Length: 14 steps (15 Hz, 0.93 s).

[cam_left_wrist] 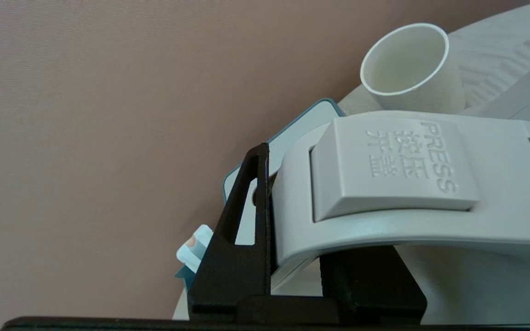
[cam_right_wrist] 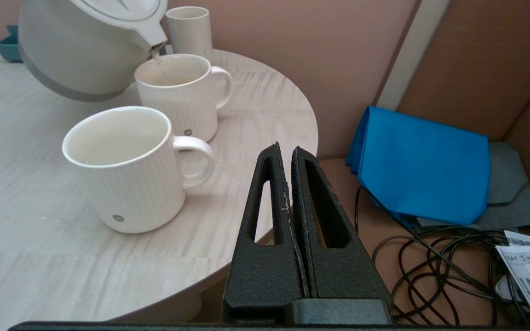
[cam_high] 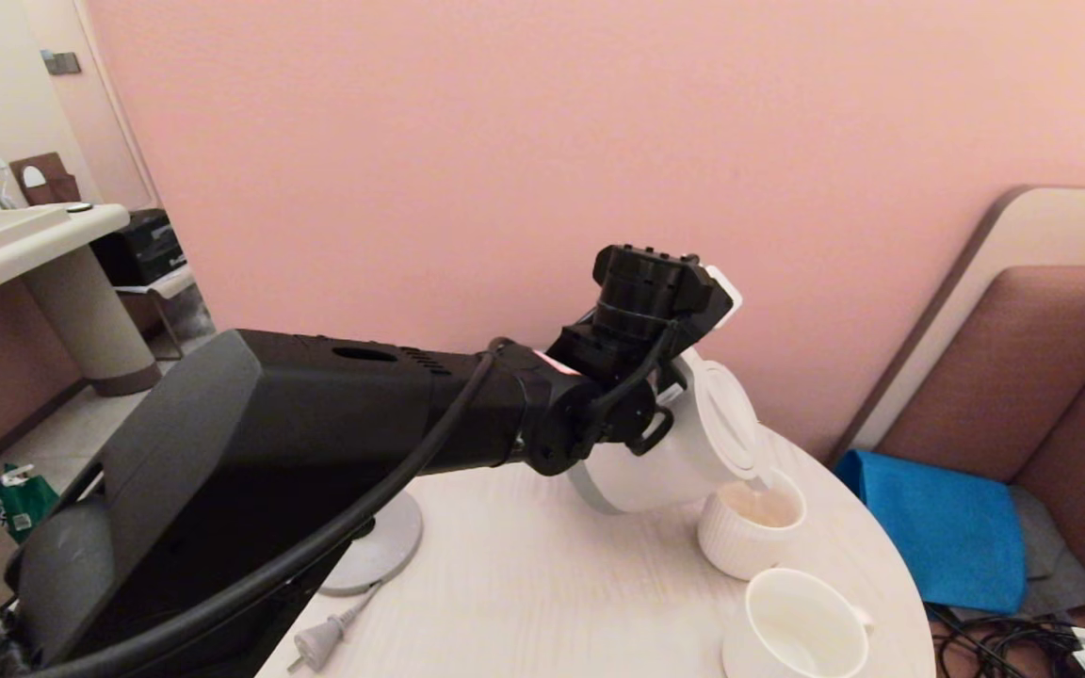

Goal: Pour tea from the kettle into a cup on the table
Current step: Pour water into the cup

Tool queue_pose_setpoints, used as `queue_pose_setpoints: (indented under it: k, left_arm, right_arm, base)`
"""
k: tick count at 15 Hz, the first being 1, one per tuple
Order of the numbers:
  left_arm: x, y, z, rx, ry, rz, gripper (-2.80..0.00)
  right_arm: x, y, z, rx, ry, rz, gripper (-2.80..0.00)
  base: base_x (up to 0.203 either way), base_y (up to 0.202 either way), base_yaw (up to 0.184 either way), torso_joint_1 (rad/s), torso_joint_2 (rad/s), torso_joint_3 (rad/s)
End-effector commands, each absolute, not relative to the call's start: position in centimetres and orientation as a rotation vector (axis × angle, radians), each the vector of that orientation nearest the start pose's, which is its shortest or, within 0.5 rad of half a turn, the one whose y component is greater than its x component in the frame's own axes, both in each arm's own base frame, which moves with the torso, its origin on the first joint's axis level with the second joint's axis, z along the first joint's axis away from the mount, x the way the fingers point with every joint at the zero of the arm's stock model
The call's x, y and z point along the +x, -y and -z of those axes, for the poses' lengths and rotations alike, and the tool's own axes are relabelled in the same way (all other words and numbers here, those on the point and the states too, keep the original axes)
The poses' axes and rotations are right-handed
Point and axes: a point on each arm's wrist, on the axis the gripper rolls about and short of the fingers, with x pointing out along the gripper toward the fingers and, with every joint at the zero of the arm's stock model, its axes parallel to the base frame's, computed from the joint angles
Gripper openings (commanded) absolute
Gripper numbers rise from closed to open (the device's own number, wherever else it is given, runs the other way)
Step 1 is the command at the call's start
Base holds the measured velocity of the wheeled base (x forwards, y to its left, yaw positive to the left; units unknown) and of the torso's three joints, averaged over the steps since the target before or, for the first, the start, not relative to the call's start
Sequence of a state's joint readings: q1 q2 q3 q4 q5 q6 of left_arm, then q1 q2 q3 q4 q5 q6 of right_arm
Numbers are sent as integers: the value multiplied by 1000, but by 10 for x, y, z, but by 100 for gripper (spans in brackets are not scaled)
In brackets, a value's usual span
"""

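The left claw (cam_left_wrist: 292,257) grips the handle of the tilted kettle (cam_high: 684,443), pouring tea (cam_high: 767,507) into the far cup (cam_high: 750,527) on the worktop (cam_high: 542,584). The right claw (cam_right_wrist: 288,151) is closed and empty, off the worktop's right edge.

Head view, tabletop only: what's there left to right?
Plug → grey base disc → kettle, tilted in the left gripper → cup being filled.
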<state>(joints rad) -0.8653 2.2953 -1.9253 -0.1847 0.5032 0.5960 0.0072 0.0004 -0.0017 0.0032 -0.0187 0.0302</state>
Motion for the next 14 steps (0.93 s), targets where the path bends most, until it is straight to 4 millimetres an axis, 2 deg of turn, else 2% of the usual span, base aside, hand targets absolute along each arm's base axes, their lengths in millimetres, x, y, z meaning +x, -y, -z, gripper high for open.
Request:
queue_pose_setpoints:
  k: [1,6,14]
  left_arm:
    - [324,362,-218,695,-25,388,-280]
    - [325,354,-216,634,-55,378,-280]
    - [316,329,-214,496,-148,360,-280]
  right_arm:
    - [-23,1,-76,31,-1,11,-280]
    - [-23,1,-76,31,-1,12,-280]
    - [-23,1,-76,31,-1,12,-280]
  base:
    - [0,0,0,0,0,0]
    - [0,0,0,0,0,0]
    - [0,0,0,0,0,0]
